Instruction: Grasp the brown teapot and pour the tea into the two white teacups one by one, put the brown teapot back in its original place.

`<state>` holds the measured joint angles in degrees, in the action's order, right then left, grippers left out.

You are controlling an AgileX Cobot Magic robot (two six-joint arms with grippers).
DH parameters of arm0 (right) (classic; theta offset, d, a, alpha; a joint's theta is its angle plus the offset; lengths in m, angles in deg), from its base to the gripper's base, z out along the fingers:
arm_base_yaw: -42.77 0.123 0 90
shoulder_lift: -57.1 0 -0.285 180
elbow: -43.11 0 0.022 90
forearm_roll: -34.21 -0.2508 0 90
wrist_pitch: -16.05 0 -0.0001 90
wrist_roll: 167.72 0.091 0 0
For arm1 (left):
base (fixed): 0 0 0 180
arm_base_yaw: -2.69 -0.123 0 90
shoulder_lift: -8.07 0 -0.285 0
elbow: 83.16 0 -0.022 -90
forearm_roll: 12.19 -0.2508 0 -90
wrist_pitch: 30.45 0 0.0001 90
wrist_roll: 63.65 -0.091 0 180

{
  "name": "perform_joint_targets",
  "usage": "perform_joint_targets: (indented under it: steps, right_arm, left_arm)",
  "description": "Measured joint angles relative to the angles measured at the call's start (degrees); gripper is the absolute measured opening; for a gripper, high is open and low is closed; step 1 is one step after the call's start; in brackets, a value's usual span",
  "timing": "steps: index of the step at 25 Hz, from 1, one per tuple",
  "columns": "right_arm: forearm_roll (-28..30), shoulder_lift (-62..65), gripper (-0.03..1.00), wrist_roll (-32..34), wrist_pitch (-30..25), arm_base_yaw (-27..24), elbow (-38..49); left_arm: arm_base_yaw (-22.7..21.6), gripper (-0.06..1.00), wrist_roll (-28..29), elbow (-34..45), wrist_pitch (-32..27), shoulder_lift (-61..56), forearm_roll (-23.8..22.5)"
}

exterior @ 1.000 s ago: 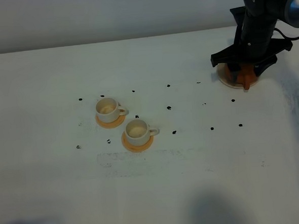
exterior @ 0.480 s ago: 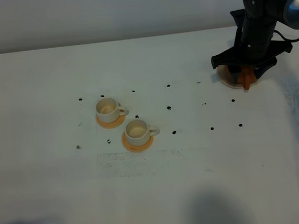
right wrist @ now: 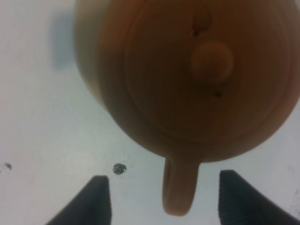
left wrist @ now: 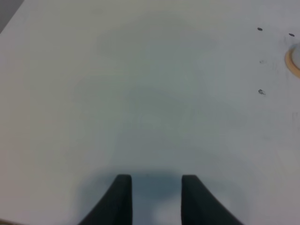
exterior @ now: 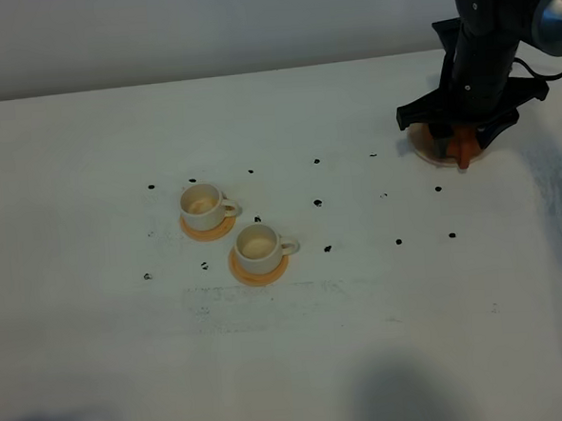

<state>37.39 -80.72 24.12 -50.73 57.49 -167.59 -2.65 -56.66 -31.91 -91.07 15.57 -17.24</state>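
Hanging over the brown teapot [right wrist: 187, 75], my right claw [right wrist: 167, 199] stands wide apart, one finger on each side of the handle [right wrist: 179, 190] and neither touching it, so I hold nothing yet. The risk I judge from here is a poor close. If the fingers come in off-centre, or catch only the outer tip of the handle, the pot could twist on the pale disc [exterior: 422, 150] under it. It could also slide off, or swing once lifted and spill tea short of the two white teacups [exterior: 202, 206], which sit well apart from it on orange coasters [exterior: 256, 277] near the middle of the table [exterior: 363, 310]. Tipping could also loosen the lid, since nothing pins its knob [right wrist: 212, 60]. The pot stands upright at the far right of the table, round and reddish-brown, matte like clay, with small dark holes in its lid. My left claw [left wrist: 157, 199] hangs open over the table, gripping nothing.
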Motion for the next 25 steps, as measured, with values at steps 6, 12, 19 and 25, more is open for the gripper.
perform_joint_targets:
  steps: [6, 12, 19, 25]
  right_arm:
    - [-0.02, -0.44, 0.38, 0.0, 0.33, -0.14, 0.0]
    - [0.28, -0.44, 0.09, -2.43, 0.45, -0.15, 0.0]
    - [0.3, -0.44, 0.09, -3.34, 0.73, -0.61, 0.0]
    - [0.04, -0.06, 0.09, -3.68, 1.55, -0.74, 0.0]
  left_arm:
    - [0.0, 0.25, 0.0, 0.0, 0.0, 0.0, 0.0]
    - [0.0, 0.25, 0.0, 0.0, 0.0, 0.0, 0.0]
    - [0.0, 0.25, 0.0, 0.0, 0.0, 0.0, 0.0]
    - [0.0, 0.25, 0.0, 0.0, 0.0, 0.0, 0.0]
